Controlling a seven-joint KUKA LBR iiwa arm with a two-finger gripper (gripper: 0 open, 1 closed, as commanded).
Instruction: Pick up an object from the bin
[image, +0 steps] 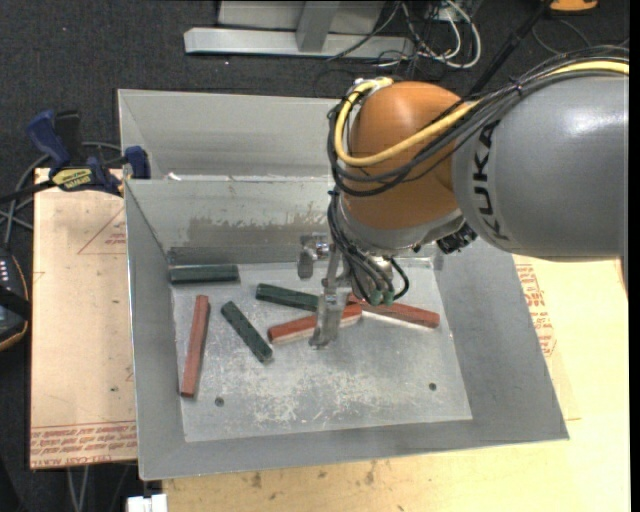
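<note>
Glossy orange cover hangs above fingers spread apart above flat red stick.

I have clear passage along the front of the bin floor, bare from wall to wall, and the front right corner is open too. On the left, the left red stick runs beside the wall, and the slanted green stick leaves only a narrow lane between them. The back green stick blocks the rear left. The middle is crowded: the middle green stick, the middle red stick and the right red stick lie close under the gripper
</note>
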